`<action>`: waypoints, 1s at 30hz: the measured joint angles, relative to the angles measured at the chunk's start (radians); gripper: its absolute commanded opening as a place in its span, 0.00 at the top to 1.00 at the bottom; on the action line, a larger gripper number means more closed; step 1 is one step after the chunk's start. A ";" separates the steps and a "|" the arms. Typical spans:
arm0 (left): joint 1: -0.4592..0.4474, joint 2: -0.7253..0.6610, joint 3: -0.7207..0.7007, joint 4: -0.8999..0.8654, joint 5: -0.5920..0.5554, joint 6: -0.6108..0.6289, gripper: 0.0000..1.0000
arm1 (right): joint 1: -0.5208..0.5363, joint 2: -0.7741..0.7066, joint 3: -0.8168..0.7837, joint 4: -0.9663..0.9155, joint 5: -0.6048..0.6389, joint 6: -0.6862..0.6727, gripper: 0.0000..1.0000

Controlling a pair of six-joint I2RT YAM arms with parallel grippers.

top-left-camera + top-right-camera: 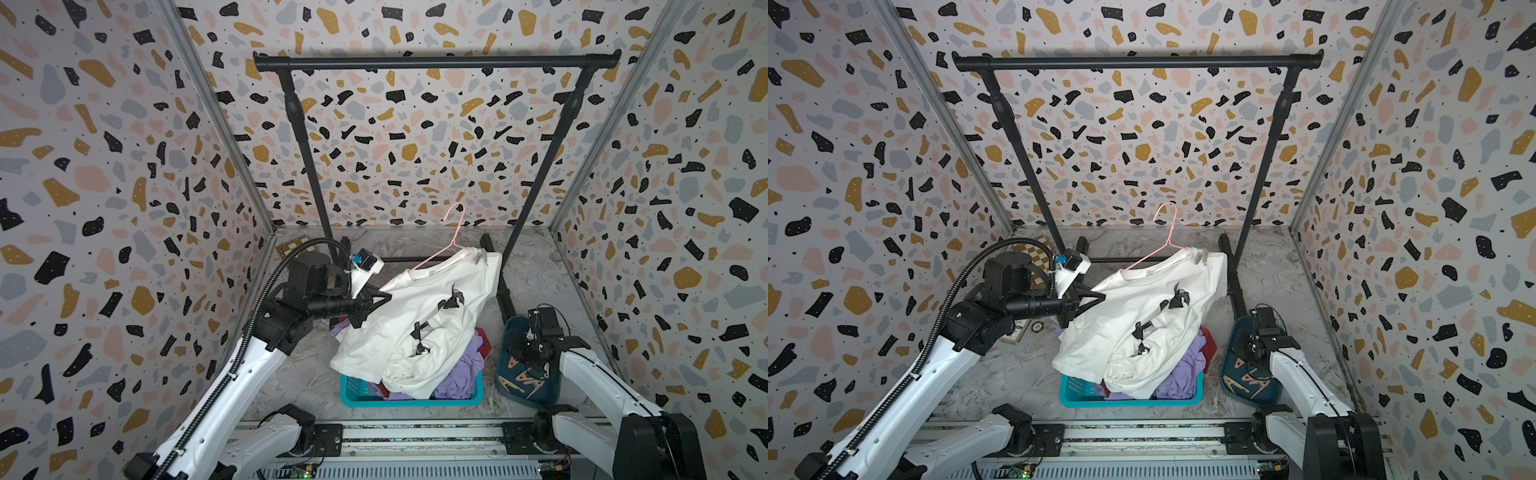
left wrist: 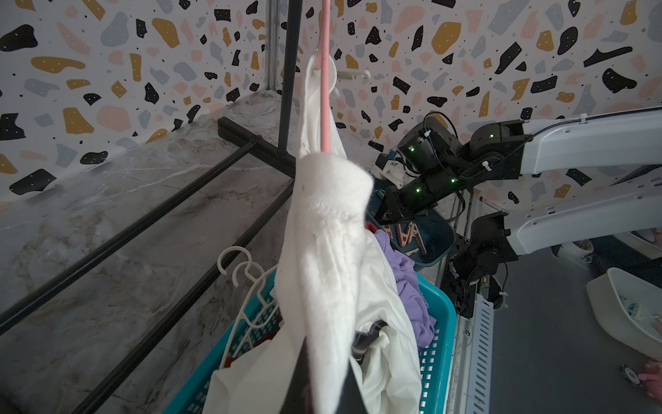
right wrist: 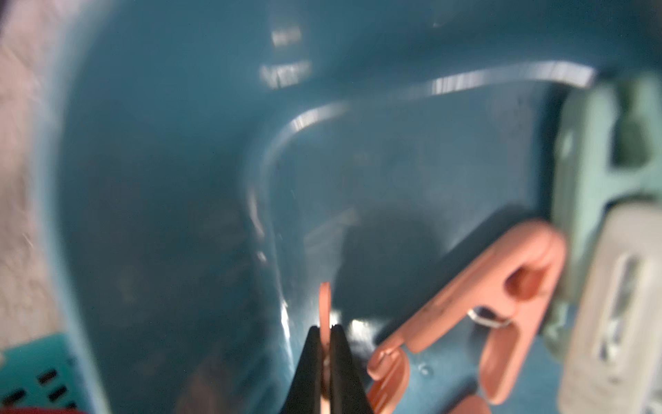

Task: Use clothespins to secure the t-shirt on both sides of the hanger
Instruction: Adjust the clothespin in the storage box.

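Beside the basket [image 1: 360, 391], floor [image 1: 299, 374] lies open at nine o'clock (rack base bars [image 1: 504, 297] cross twelve o'clock), while the tray [image 1: 511, 327] crowds three o'clock.

The t-shirt [image 1: 399, 316] is soft cloth, the tray [image 3: 161, 179] glossy plastic, the clothespin [image 3: 325, 304] matt plastic.

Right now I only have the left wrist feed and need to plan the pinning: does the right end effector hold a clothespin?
Observer: Yes. The right wrist view shows the right end effector shut on a pink clothespin, seen edge-on.
Operator: Any spares near it?
Observer: Another pink clothespin and a mint green clothespin lie in the dark blue tray.
Operator: Is the hanger on the rail?
Observer: No. In both top views the hanger has its hook free, not on the black rail.
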 measured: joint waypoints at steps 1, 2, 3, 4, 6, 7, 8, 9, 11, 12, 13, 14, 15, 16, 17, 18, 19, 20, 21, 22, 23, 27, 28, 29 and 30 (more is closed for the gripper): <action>0.000 0.000 0.000 0.000 0.000 0.000 1.00 | 0.000 0.014 0.016 0.008 0.008 -0.006 0.98; 0.000 0.002 0.000 0.000 0.000 0.000 1.00 | 0.000 0.031 0.033 0.016 0.024 -0.014 0.98; 0.000 0.002 0.000 0.000 0.000 0.000 1.00 | 0.000 0.047 0.048 0.023 0.032 -0.021 0.99; 0.000 0.003 0.000 0.000 0.000 0.000 1.00 | 0.000 0.066 0.063 0.030 0.044 -0.029 0.99; 0.000 0.003 0.000 0.000 0.000 0.000 1.00 | 0.000 0.102 0.089 0.045 0.061 -0.052 0.99; 0.000 0.003 0.000 0.000 0.000 0.000 1.00 | -0.002 0.119 0.100 0.049 0.068 -0.066 1.00; 0.000 0.003 0.000 0.000 0.000 0.000 1.00 | -0.003 0.137 0.113 0.050 0.076 -0.078 1.00; 0.000 0.003 0.000 0.000 0.000 0.000 1.00 | -0.004 0.153 0.124 0.053 0.083 -0.091 1.00; 0.000 0.004 0.000 0.000 0.000 0.000 1.00 | -0.013 0.172 0.135 0.068 0.084 -0.113 1.00; 0.000 0.006 0.000 0.000 0.000 0.000 1.00 | -0.022 0.179 0.136 0.074 0.079 -0.128 1.00; 0.000 0.007 0.000 0.000 0.000 0.000 1.00 | -0.032 0.184 0.137 0.079 0.074 -0.140 1.00; 0.000 0.010 0.000 0.000 0.000 0.000 1.00 | -0.040 0.192 0.137 0.083 0.072 -0.153 1.00; 0.000 0.011 0.000 0.000 0.000 0.000 1.00 | -0.046 0.200 0.137 0.086 0.071 -0.164 1.00; 0.000 0.013 0.000 0.000 0.000 0.000 1.00 | -0.051 0.207 0.137 0.087 0.071 -0.173 0.99; 0.000 0.013 0.000 0.000 0.000 0.000 1.00 | -0.054 0.213 0.137 0.087 0.071 -0.180 0.98; 0.000 0.013 0.000 0.000 0.000 0.000 1.00 | -0.055 0.217 0.137 0.087 0.069 -0.187 0.96; 0.000 0.013 0.000 0.000 0.000 0.000 1.00 | -0.055 0.220 0.137 0.087 0.068 -0.193 0.94; 0.000 0.013 0.000 0.000 0.000 0.000 1.00 | -0.055 0.222 0.137 0.087 0.063 -0.200 0.93; 0.000 0.013 0.000 0.000 0.000 0.000 1.00 | -0.055 0.224 0.137 0.088 0.061 -0.205 0.92; 0.000 0.013 0.000 0.000 0.000 0.000 1.00 | -0.055 0.226 0.137 0.089 0.058 -0.209 0.91; 0.000 0.013 0.000 0.000 0.000 0.000 1.00 | -0.055 0.229 0.137 0.090 0.057 -0.213 0.90; 0.000 0.013 0.000 0.000 0.000 0.000 1.00 | -0.055 0.248 0.138 0.090 0.053 -0.235 0.78; 0.000 0.013 0.000 0.000 0.000 0.000 1.00 | -0.055 0.249 0.138 0.090 0.052 -0.238 0.74; 0.000 0.013 0.000 0.000 0.000 0.000 1.00 | -0.055 0.248 0.138 0.090 0.051 -0.243 0.68; 0.000 0.013 0.000 0.000 0.000 0.000 1.00 | -0.055 0.246 0.138 0.089 0.050 -0.246 0.63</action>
